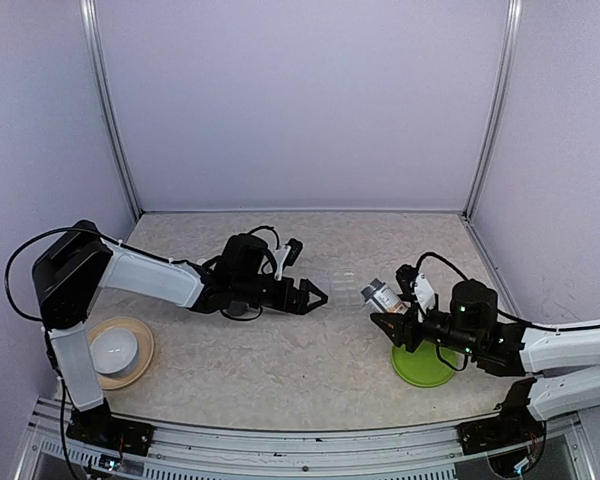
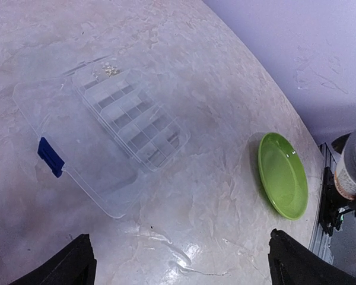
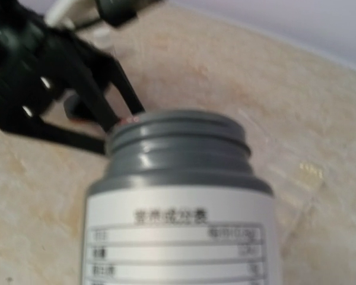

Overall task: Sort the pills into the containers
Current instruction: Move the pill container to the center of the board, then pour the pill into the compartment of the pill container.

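- Bottle (image 1: 379,293) with a gray threaded top and a white label is clamped in the right gripper (image 1: 392,312), lifted off the table just beside the green plate (image 1: 423,368).
- Its long axis is tilted, with the top aimed toward the left arm.
- The left gripper (image 1: 315,295) hovers with jaws spread wide, holding nothing.
- A clear compartment box (image 2: 107,136), lid open and blue latch (image 2: 50,157) showing, lies between the two grippers, straight ahead of the left one.
- A few pale pills (image 2: 110,69) sit at its far corner; whether they lie inside a compartment cannot be told.
- The left arm looks nearer the pills, and the bottle's top already faces that way.
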Tool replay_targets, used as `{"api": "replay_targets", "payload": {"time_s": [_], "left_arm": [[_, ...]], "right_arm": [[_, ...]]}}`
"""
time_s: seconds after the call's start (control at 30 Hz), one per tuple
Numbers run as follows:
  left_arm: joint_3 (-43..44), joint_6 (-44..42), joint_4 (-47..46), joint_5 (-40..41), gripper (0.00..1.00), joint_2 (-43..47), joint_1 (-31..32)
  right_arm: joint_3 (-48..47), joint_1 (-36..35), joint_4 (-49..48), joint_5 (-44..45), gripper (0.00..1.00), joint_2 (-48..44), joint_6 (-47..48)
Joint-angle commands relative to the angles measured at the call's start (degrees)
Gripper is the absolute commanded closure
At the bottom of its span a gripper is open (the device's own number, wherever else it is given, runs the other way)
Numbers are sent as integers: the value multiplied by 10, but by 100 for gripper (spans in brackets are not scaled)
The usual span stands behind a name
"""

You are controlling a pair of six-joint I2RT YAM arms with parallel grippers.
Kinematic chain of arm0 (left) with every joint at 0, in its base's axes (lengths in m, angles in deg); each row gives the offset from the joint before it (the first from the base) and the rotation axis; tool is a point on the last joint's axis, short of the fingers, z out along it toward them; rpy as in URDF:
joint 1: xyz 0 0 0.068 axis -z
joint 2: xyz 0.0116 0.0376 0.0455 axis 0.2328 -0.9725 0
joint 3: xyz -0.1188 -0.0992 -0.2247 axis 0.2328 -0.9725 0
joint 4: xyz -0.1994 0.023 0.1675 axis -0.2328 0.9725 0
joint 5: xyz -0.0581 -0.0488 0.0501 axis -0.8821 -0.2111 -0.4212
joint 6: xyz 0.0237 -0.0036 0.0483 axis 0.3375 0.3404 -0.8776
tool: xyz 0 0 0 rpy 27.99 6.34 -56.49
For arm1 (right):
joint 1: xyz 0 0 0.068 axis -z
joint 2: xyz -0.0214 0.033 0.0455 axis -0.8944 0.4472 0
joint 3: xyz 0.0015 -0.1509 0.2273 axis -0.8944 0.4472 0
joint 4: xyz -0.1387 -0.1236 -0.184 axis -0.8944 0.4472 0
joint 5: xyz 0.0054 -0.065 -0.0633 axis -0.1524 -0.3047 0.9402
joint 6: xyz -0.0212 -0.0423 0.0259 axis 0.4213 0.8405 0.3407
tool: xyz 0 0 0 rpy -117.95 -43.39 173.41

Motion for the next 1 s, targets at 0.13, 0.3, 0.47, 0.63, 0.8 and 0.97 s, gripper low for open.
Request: {"api": "replay_targets", "payload": {"time_s": [0.13, 0.3, 0.47, 0.63, 0.8, 0.97], "left_arm": [[-27, -12, 40, 82, 1, 90, 15], [-47, -26, 77, 126, 1, 141, 20], [-91, -40, 76, 143, 1, 194, 21], [-133, -82, 62, 145, 1, 233, 22], [-177, -117, 27, 147, 1, 271, 21], [-193, -125, 15, 137, 1, 283, 19]], "right_arm": [[-23, 38, 20, -9, 100, 44, -10], [-39, 53, 22, -18, 100, 80, -11], [-58, 63, 28, -16, 100, 120, -8], [-72, 69, 34, -20, 100, 152, -3], [-80, 74, 34, -26, 100, 171, 1], [-93, 79, 37, -25, 100, 201, 1]]}}
